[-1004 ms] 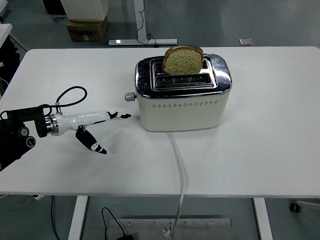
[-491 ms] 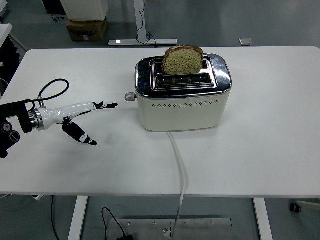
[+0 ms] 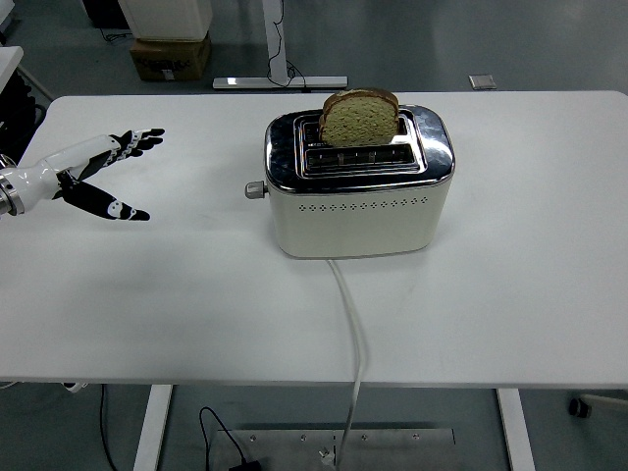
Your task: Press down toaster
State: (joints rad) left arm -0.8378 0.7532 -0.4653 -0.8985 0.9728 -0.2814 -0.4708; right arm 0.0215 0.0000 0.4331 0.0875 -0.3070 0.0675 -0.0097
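White power cord [image 3: 351, 334] runs from the near edge of the white surface [image 3: 510, 294] up to the front of the toaster [image 3: 358, 182]. Toaster: cream body, chrome top, sitting a little past mid-surface, slightly right of centre. Lever knob [image 3: 255, 190] sticks out of its left end, in the raised position. Two slots on top; a slice of brown bread [image 3: 359, 117] stands upright in the far slot, most of it above the rim.

Left robot hand [image 3: 93, 175] comes in from the left edge, hovering above the surface, well apart from the toaster and to its left, at about the lever's depth. Fingers spread wide and pointing right, thumb splayed toward the near side; it holds nothing. No contact with lever or toaster body.

Beyond the far edge: floor, a cardboard box [image 3: 172, 56], a white desk leg with foot bar [image 3: 278, 59].
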